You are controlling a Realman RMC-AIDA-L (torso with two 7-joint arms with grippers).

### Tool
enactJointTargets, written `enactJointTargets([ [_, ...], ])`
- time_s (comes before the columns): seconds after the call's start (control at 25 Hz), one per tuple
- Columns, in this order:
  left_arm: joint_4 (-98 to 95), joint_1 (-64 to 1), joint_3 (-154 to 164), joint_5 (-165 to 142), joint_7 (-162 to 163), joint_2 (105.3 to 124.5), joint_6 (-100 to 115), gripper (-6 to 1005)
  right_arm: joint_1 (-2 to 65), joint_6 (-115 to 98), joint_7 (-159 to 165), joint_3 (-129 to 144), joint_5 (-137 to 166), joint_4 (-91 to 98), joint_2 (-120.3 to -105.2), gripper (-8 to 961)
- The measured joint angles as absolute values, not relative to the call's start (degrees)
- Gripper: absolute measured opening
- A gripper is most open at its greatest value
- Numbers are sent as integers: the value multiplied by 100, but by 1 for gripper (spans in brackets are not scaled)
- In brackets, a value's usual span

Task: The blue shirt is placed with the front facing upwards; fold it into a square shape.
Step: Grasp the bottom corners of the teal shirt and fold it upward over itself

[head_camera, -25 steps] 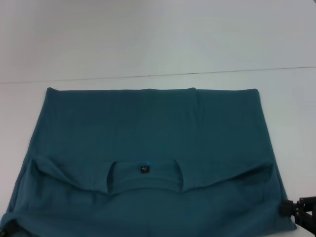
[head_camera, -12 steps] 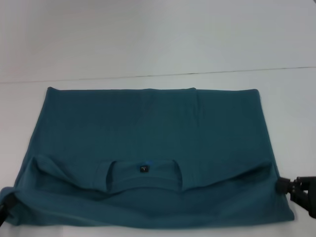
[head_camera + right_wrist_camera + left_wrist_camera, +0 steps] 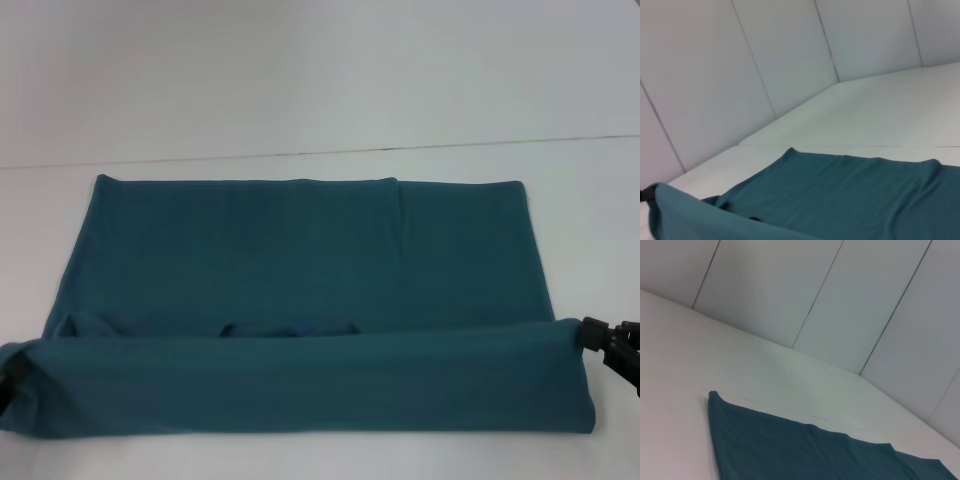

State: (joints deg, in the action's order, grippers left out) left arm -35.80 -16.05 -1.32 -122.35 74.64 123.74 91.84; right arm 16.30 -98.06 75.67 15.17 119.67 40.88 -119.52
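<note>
The blue shirt (image 3: 300,250) lies on the white table (image 3: 590,230) with its sides folded in. Its near edge is lifted and rolled over as a long fold (image 3: 300,380) that hides most of the collar (image 3: 290,329). The chest letters are hidden. My left gripper (image 3: 5,385) holds the fold's left end at the picture's edge. My right gripper (image 3: 588,336) holds the fold's right end. The shirt also shows in the left wrist view (image 3: 790,450) and in the right wrist view (image 3: 850,190); only in the right one the raised fold (image 3: 680,215) stands above the flat cloth.
White table runs beyond the shirt to a dark line (image 3: 320,152) at the back. Pale panelled walls (image 3: 815,295) stand behind the table. A strip of bare table lies in front of the fold (image 3: 300,455).
Both grippers have carried the shirt's near edge up and away from me. The fold now covers the black tag and most of the collar, which showed before.
</note>
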Motion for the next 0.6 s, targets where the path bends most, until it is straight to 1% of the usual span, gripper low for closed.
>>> enactJointTargets([
  [0.6,-3524,-2200,-61,-12187,7635,12377,8308,51,1954,-8910,7626,1485,11875,3864,-11969,27],
])
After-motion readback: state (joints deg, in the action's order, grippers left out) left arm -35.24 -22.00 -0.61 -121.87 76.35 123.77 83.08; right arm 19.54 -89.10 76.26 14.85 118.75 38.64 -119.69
